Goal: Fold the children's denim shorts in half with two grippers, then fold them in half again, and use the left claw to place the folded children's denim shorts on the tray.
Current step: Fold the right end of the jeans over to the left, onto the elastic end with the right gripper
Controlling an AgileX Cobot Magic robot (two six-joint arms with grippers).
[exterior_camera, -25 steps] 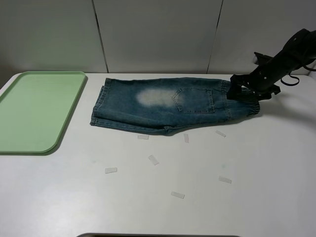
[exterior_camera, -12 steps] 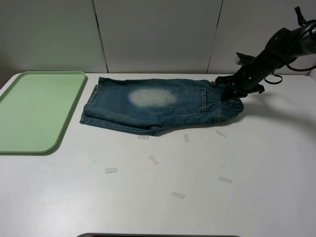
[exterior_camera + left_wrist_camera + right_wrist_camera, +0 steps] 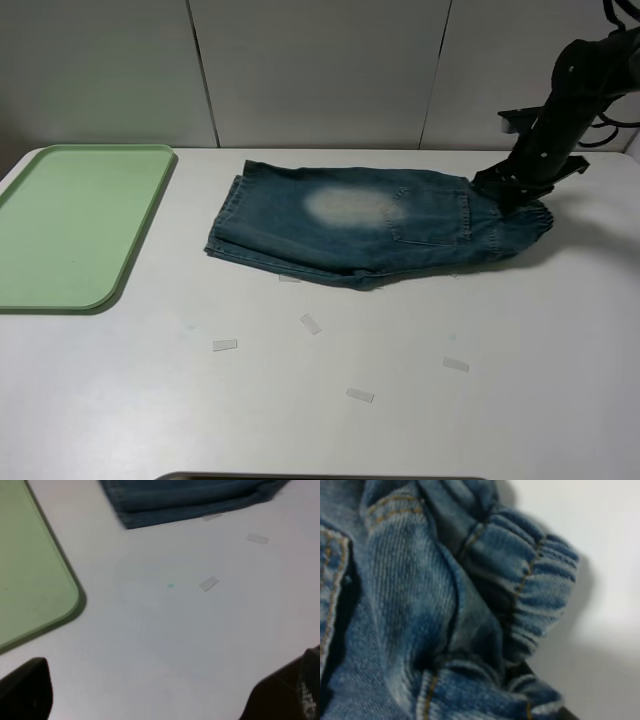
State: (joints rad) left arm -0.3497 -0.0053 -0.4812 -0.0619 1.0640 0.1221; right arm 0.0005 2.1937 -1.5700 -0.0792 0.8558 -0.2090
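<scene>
One pair of denim shorts (image 3: 370,225) lies flat on a white table (image 3: 520,330), a little right of the middle, with the leg hems towards the left and the gathered waistband at the right. The shorts are folded lengthwise, so one pale faded patch and one stitched pocket face up. One pale green tray (image 3: 70,225) lies at the table's left edge, well apart from the shorts, with nothing on it.

One black arm (image 3: 565,110) shows in the high view, reaching down from the upper right. Its right tool (image 3: 515,190) is at the waistband, closed on a bunch of the elastic; the denim puckers up around it. The right wrist view is filled with that gathered, orange-stitched waistband (image 3: 530,595) against the white table.

The left tool (image 3: 155,692) is out of the high view. In its own wrist view its two dark fingers (image 3: 25,692) stand wide apart at the frame's corners, with bare table between them and nothing held. That view also shows one corner of the tray and one hem of the shorts.

At least four small white strips (image 3: 311,323) lie scattered on the table in front of the shorts.
</scene>
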